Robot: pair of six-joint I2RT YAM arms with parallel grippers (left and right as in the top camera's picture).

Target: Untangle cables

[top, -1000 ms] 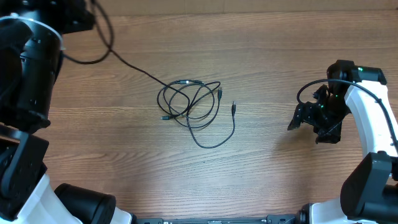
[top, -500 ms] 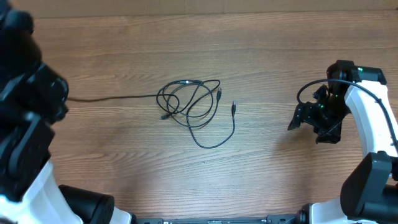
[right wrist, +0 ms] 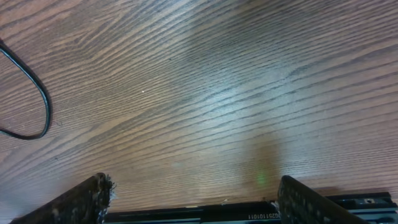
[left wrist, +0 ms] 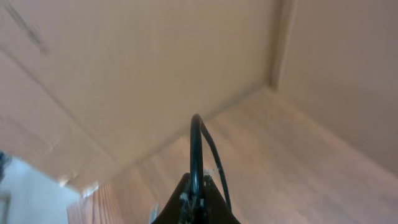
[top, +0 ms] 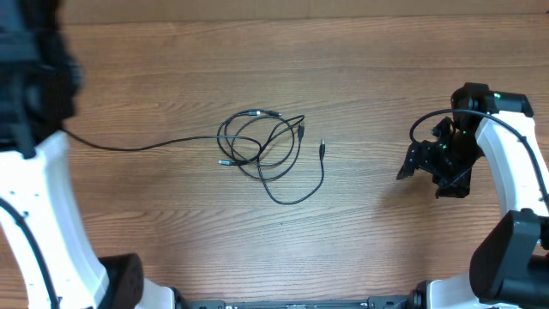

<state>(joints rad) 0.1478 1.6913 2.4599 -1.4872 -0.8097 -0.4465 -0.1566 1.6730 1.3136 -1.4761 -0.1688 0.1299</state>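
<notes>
The cables (top: 262,142) lie in a loose looped bundle of thin black cords at the table's middle. One silver-tipped plug end (top: 322,148) sticks out on the right. One long strand (top: 137,148) runs left from the bundle toward my left arm. My left gripper (left wrist: 196,198) is shut on a black cable (left wrist: 196,149) and held up off the table. My right gripper (right wrist: 196,193) is open and empty, low over bare wood well to the right of the bundle (top: 422,165). A curve of cable (right wrist: 38,93) shows at the left edge of the right wrist view.
My left arm (top: 34,129) is blurred and fills the left edge of the overhead view. My right arm (top: 506,163) stands at the right edge. The wooden table (top: 360,69) carries nothing else.
My left arm has swung with the long strand. That strand ran up to the top left; now it stretches left and lower across the table. The right arm has not moved.
</notes>
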